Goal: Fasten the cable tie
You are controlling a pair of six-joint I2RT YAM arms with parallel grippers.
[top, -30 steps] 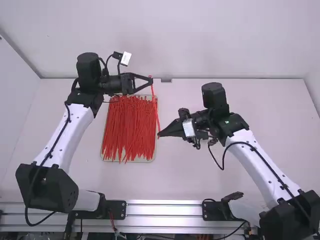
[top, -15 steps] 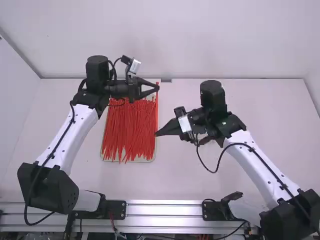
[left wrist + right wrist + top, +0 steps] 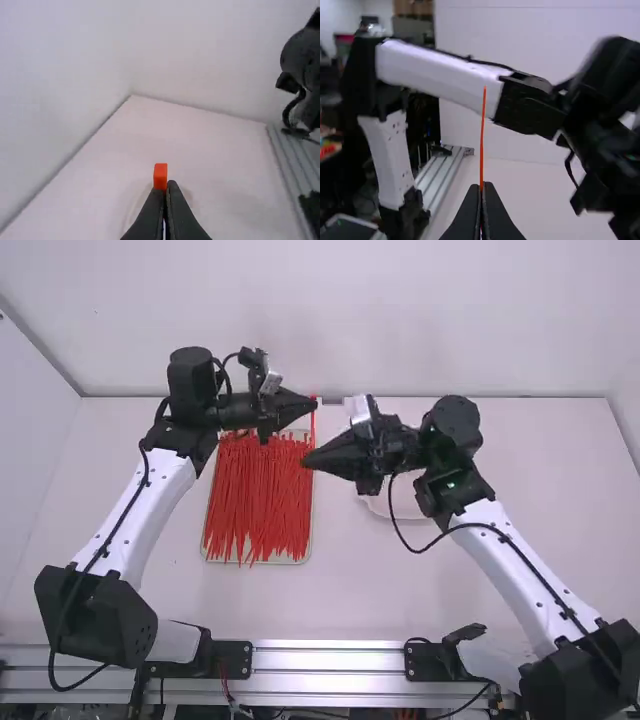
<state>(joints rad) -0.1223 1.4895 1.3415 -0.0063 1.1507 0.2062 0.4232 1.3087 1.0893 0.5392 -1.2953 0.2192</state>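
Observation:
One red cable tie (image 3: pixel 313 430) hangs upright above the table between my two grippers. My left gripper (image 3: pixel 306 408) is shut on its top end; in the left wrist view the tie's square head (image 3: pixel 160 176) sticks out just past the left gripper (image 3: pixel 165 189). My right gripper (image 3: pixel 306 458) is shut on the lower part of the strap, just below the left one. In the right wrist view the thin strap (image 3: pixel 482 140) rises straight up from the right gripper (image 3: pixel 481 189) toward the left arm (image 3: pixel 445 75).
A pile of several red cable ties (image 3: pixel 258 502) lies on a flat board (image 3: pixel 306 556) under and in front of the grippers. The table's back wall is close behind. A metal rail (image 3: pixel 330 650) runs along the front edge.
My right gripper has risen and moved back toward the left gripper, holding the strap. The left gripper has shifted slightly right with the tie's head.

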